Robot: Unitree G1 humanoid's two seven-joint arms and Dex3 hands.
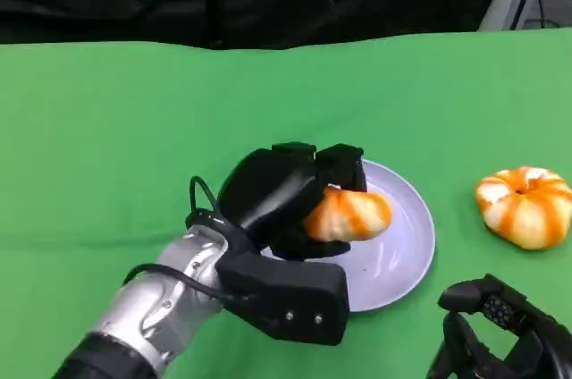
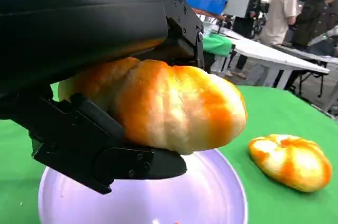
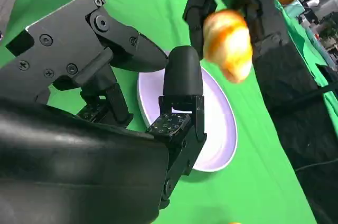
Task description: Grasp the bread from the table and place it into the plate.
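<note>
Bread, the golden-orange twisted roll with pale streaks point(image 1: 349, 214), sits clamped in your left hand point(image 1: 284, 205), black fingers point(image 2: 111, 158) under it and the black shell over it, and it hangs just above the round pale lavender plate point(image 1: 407, 254) without touching the plate's surface. From the left wrist view you can see a gap between the underside of the roll and the plate below the fingers, so I judge the carry is done and you are at the placing step. What the next move calls for, in my reading, is a short lowering until the roll is close to or resting on the plate, then a spreading of the fingers so it drops clear, and a lift straight away so the fingertips do not drag it over the rim. The roll pokes out past the fingertips toward the plate's middle, which should help it land inside. Your right hand point(image 1: 500, 330) is held above the green cloth-covered table point(image 1: 107, 129), beside the plate and well apart from the left fingers; its fingers hold nothing and are shut. A second, round orange-and-white bun point(image 1: 525, 206) lies on the cloth beyond the right hand's fingers, apart from the plate; leave it alone.
</note>
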